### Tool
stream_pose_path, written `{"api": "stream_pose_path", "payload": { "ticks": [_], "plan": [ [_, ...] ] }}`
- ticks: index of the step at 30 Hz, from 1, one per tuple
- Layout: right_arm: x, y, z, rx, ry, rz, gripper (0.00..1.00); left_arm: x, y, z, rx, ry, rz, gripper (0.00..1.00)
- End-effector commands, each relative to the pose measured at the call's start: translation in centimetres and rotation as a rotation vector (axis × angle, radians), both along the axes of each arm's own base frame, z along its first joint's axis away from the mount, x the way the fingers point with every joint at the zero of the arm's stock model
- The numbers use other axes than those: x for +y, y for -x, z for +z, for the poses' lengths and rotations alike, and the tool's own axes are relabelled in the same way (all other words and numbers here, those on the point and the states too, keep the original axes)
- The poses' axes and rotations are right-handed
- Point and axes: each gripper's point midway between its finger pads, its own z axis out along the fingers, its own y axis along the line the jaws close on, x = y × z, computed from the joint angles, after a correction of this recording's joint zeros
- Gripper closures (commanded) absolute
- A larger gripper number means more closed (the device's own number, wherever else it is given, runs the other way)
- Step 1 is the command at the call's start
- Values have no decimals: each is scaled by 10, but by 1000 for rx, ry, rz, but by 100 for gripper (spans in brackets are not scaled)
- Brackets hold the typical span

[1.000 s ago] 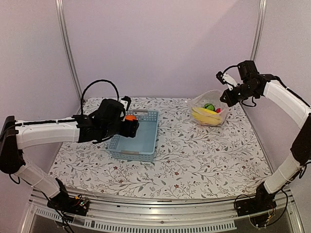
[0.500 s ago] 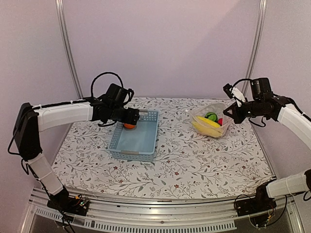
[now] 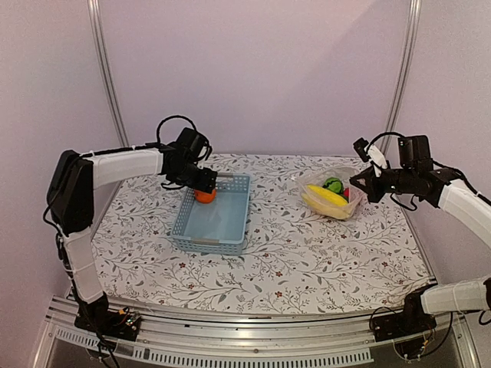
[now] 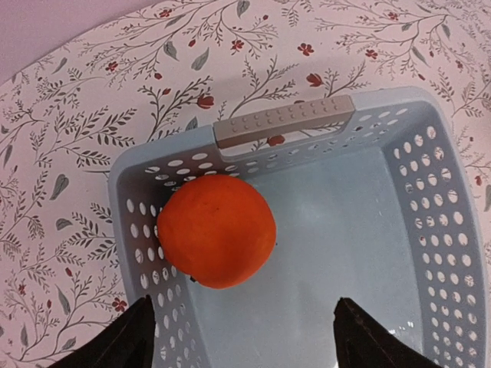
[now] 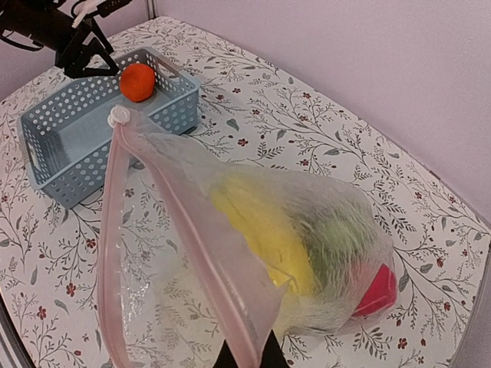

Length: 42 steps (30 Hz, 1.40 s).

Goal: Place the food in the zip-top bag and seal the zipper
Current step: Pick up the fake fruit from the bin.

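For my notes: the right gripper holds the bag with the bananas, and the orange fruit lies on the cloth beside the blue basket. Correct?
One thing is wrong: the orange fruit lies inside the blue basket, in the corner by its handle, not on the cloth. The left wrist view shows it.

Light-blue perforated basket [image 3: 230,245] on floral cloth [image 3: 307,253], left of centre, long sides running front to back. Grey handle [image 4: 284,123] on far rim. Cloth covers worktop. Pale wall [image 3: 253,69] behind; metal poles [image 3: 103,77] at corners.
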Motion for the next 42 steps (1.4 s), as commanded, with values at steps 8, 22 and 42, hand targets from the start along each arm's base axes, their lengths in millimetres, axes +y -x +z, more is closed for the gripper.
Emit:
{"api": "stream_pose_path", "payload": {
  "ticks": [8,22,42],
  "plan": [
    [0,5,17,-90,-20,11,100,4,-21,-32,81,-107,-62,19],
    [-1,5,9,-78,-7,12,100,13,-46,-59,82,-227,-47,17],
    [-1,4,7,-77,-1,9,100,-8,-32,-62,107,-239,-89,38]
  ]
}}
